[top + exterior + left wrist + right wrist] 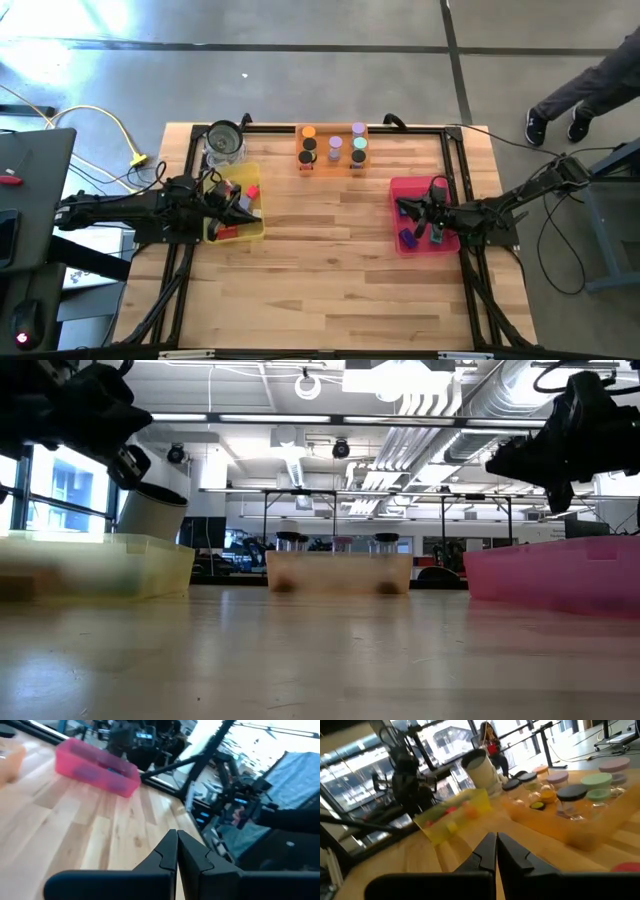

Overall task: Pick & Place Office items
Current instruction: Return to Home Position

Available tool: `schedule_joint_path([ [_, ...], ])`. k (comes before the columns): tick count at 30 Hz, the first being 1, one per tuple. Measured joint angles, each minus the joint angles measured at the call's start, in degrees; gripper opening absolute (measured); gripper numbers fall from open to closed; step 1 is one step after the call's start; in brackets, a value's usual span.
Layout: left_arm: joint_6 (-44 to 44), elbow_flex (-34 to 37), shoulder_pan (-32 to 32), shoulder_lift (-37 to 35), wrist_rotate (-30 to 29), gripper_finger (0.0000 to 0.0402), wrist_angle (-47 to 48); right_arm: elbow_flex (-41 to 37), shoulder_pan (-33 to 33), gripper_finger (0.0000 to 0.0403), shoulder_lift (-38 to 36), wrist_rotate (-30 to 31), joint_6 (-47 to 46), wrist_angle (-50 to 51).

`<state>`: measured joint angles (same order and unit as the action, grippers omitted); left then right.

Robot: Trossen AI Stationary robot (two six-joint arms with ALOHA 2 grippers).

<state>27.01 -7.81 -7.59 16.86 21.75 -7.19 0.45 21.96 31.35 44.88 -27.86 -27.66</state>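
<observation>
Right up at the lens is the left gripper (177, 834): two dark fingers pressed tip to tip, nothing pinched between them. From overhead it hangs above the yellow tray (256, 233), at nine o'clock on the table. Red blocks (252, 192) lie inside that tray, one near its far side and another at its near edge. A glass jar (224, 142) stands just beyond the tray, round at ten o'clock. Swing to three o'clock and there's the right gripper (496, 836), its fingers closed together too and carrying nothing, held above the pink tray (400, 187). A dark-blue block (407, 238) sits in that tray's near corner. The table-level camera has both grippers lifted well clear of the tray rims. At twelve o'clock the orange tray (330, 170) holds short cylinders in rows: an orange-topped one (308, 131), a black one (309, 145), a lavender one (358, 129) and a teal one (359, 143) among them. Off the table, out at two o'clock, a person's legs and shoes (560, 120) are on the floor.
</observation>
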Motion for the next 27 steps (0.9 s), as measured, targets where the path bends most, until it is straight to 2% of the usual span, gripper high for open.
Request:
schedule_joint_path([
  [7,-0.30,4.46,-0.19,-0.02,-2.62,0.0000,-7.02,-0.02,0.00,0.0002,0.05,-0.04,0.93,6.00],
  [17,-0.49,6.71,-0.53,0.00,-4.67,0.0000,-7.07,-0.09,0.00,0.0002,0.07,-0.07,1.09,8.14],
  [23,-0.50,6.82,-0.55,0.00,-12.53,0.0001,-1.66,-0.11,0.00,0.0002,0.09,-0.07,2.80,10.01],
  [27,8.90,6.86,-0.53,0.59,-14.09,0.0001,0.65,-0.13,0.00,0.0002,0.09,-0.04,6.38,9.52],
])
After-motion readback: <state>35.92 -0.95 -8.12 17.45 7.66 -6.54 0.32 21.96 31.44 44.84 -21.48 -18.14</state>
